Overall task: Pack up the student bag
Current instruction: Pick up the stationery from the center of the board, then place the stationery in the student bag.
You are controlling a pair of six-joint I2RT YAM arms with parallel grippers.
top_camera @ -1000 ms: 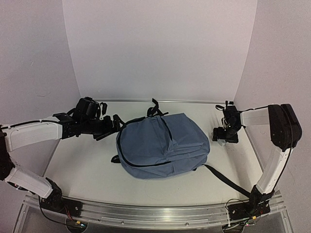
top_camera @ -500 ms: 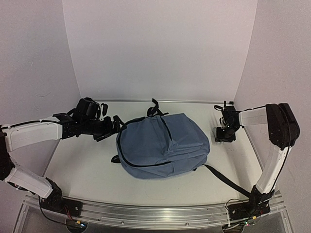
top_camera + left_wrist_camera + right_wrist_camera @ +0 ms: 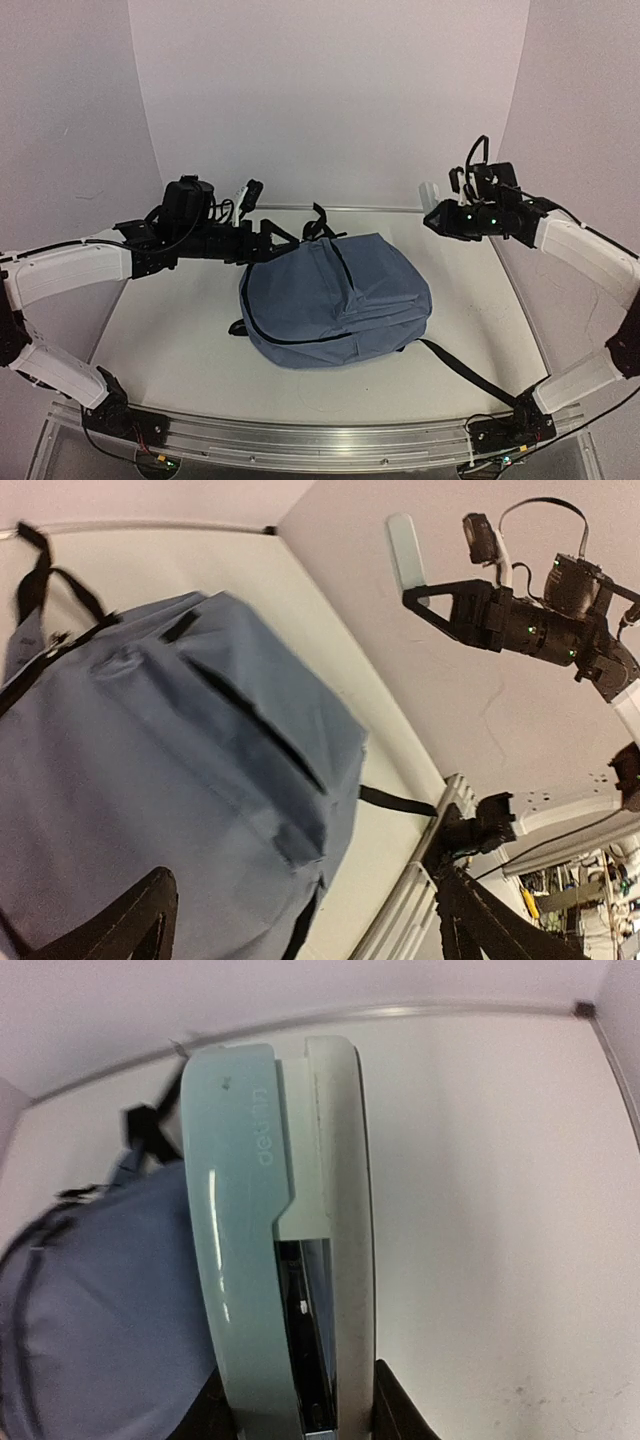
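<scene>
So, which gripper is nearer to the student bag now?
Left. The left gripper hovers open at the far left edge of the student bag. The right gripper hangs in the air to the bag's right, apart from it, holding a pale green stapler.

The student bag (image 3: 335, 300) is laid flat at the middle of the table (image 3: 170, 350). Its top loops (image 3: 318, 222) are turned to the far side, and one strap (image 3: 465, 370) is trailed out toward the near right corner. The left gripper (image 3: 272, 240) is held just beside the bag's far left edge, above the table. The right gripper (image 3: 432, 217) is raised over the table's far right, apart from the bag, and a stapler (image 3: 270, 1230) is held between its jaws. Walls (image 3: 330, 100) are set at the left, far and right sides.
</scene>
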